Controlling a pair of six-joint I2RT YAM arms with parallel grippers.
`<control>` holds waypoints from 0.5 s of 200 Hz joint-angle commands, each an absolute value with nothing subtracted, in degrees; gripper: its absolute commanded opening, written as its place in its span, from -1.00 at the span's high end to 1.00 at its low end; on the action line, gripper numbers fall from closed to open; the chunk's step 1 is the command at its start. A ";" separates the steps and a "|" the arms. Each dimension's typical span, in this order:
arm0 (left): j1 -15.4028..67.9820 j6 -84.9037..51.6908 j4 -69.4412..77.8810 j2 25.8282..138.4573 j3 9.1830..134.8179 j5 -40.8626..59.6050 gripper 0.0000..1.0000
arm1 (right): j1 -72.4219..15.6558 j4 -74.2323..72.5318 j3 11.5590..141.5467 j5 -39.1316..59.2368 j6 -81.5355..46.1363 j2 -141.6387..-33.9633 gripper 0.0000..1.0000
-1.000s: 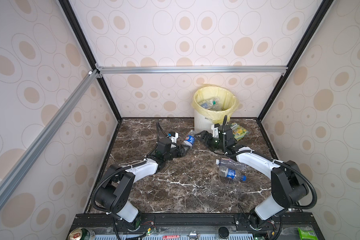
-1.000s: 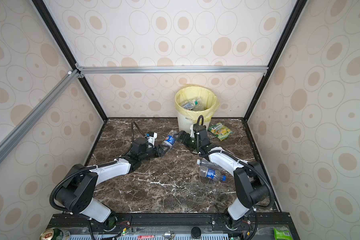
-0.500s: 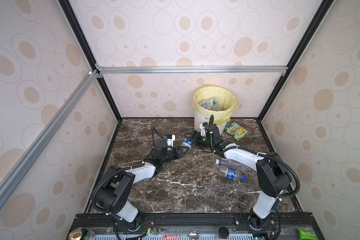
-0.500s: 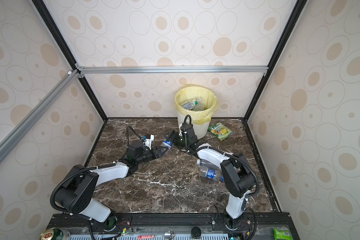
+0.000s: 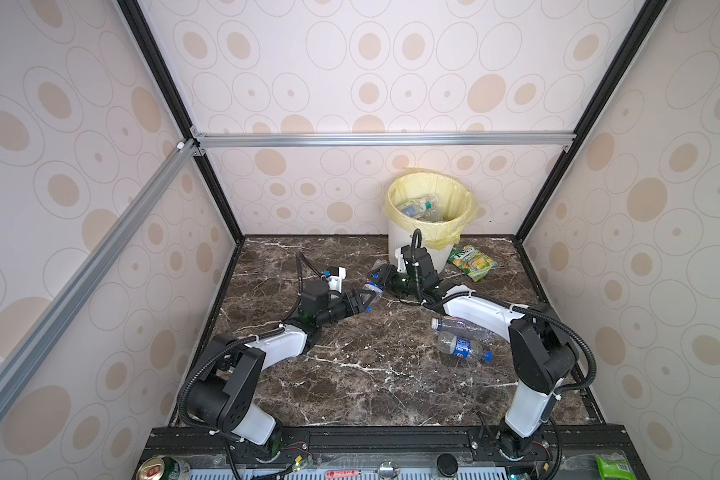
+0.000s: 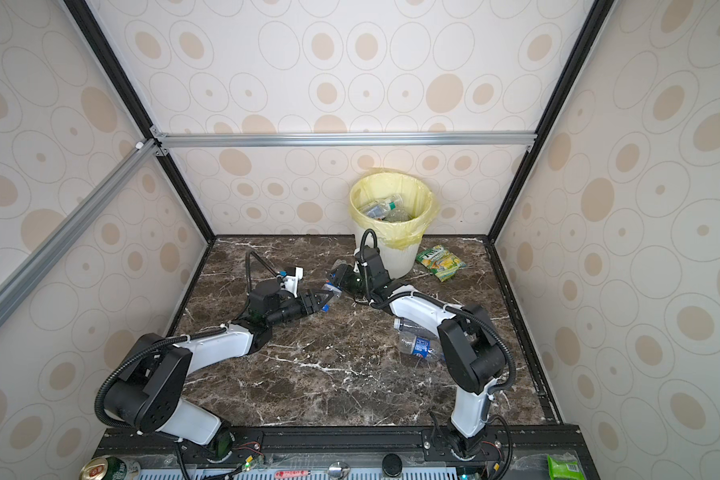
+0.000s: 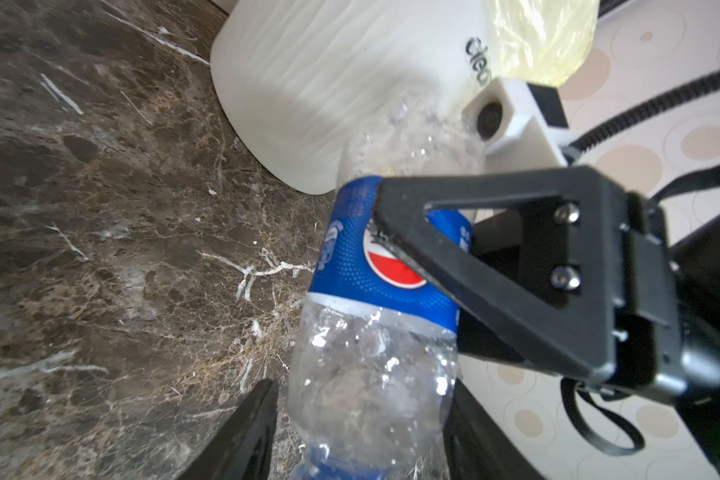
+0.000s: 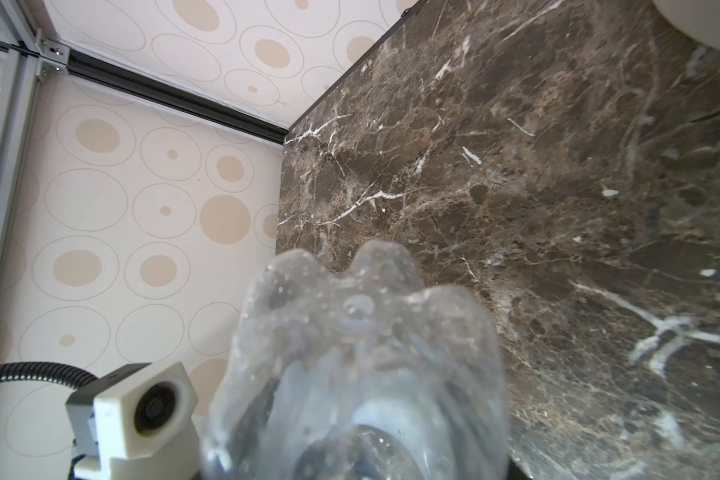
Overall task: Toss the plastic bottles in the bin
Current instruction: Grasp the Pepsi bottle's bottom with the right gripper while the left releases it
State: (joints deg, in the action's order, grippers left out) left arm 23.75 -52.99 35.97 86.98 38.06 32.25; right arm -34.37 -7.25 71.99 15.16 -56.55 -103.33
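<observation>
One bottle | left claw: loosened, now spread | right claw: closed in, now pinching label

On the bin wall I read black letters "clea", the rest hidden. The bottle wears a blue label with the round red-white-blue Pepsi emblem; its white lettering and the snack packet print are illegible to me.

Top views: bright, even diffuse light, soft faint shadows on worktop, sharp, wide-angle stretch at edges. L wrist: bin wall near blown out, slight blur. R wrist: bottle close-up out of focus, small glints.
</observation>
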 commanded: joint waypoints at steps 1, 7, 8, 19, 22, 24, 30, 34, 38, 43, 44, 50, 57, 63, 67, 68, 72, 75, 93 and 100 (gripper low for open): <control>22.71 -52.68 34.86 84.81 38.10 31.02 -0.43 | -34.45 -4.75 72.58 13.72 -54.98 -101.53 -0.03; 22.52 -52.34 34.23 84.41 38.01 30.57 -0.48 | -34.39 -4.22 72.47 13.39 -54.54 -101.15 -0.02; 22.51 -52.32 34.12 84.35 38.03 30.49 -0.48 | -34.38 -4.13 72.40 13.29 -54.47 -101.07 -0.02; 22.26 -51.77 33.31 83.65 37.97 30.24 -0.59 | -34.40 -3.42 72.09 12.80 -53.77 -100.41 -0.01; 22.21 -51.65 33.07 83.48 37.94 30.17 -0.62 | -34.41 -3.24 71.98 12.59 -53.56 -100.18 -0.01; 22.18 -51.54 32.90 83.38 37.96 30.11 -0.63 | -34.38 -3.12 71.90 12.48 -53.38 -100.08 0.00; 22.15 -51.23 32.35 83.01 37.97 30.02 -0.70 | -34.29 -2.59 71.73 12.15 -52.94 -99.65 0.00; 22.08 -51.04 32.03 82.75 37.96 29.91 -0.74 | -34.31 -2.16 71.64 11.90 -52.69 -99.39 0.00; 22.06 -50.79 31.64 82.45 37.96 29.80 -0.79 | -34.19 -1.67 71.58 11.68 -52.42 -99.12 0.00; 21.98 -50.56 31.14 82.08 37.99 29.67 -0.85 | -34.06 -1.19 71.40 11.33 -52.05 -98.78 0.00; 21.98 -50.46 31.04 82.00 37.98 29.64 -0.86 | -34.04 -1.12 71.34 11.29 -52.00 -98.70 0.01; 21.99 -50.00 30.47 81.61 38.10 29.21 -0.96 | -33.91 -0.84 71.05 11.08 -51.61 -98.25 0.01; 22.03 -49.42 29.40 81.05 38.17 28.63 -0.98 | -33.67 -0.74 70.61 10.92 -51.12 -97.65 0.01; 21.98 -48.93 28.56 80.35 38.31 28.05 -0.98 | -33.38 -0.35 70.24 10.66 -50.85 -97.12 0.01; 22.00 -48.57 28.05 80.01 38.42 27.74 -0.98 | -33.20 -0.04 69.99 10.40 -50.57 -96.78 0.00; 21.94 -48.50 27.87 79.95 38.50 27.71 -0.98 | -33.12 0.02 69.93 10.39 -50.56 -96.64 0.00; 21.97 -48.21 27.41 79.58 38.56 27.34 -0.98 | -32.97 0.51 69.82 10.10 -50.24 -96.20 0.00; 21.97 -47.95 27.04 79.25 38.65 27.33 -0.98 | -32.76 0.98 69.83 9.91 -49.98 -95.94 0.01; 21.96 -46.53 25.10 77.75 39.84 25.85 -0.98 | -31.95 4.23 70.08 8.43 -47.70 -93.65 0.01; 21.96 -46.04 24.25 77.36 40.62 25.29 -0.98 | -31.80 5.35 70.36 7.50 -46.36 -92.44 0.01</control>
State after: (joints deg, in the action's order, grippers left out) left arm 22.39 -49.56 27.83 79.59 37.87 28.18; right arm -32.80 0.86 70.43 10.81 -50.26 -96.68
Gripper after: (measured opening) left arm 0.990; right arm 0.514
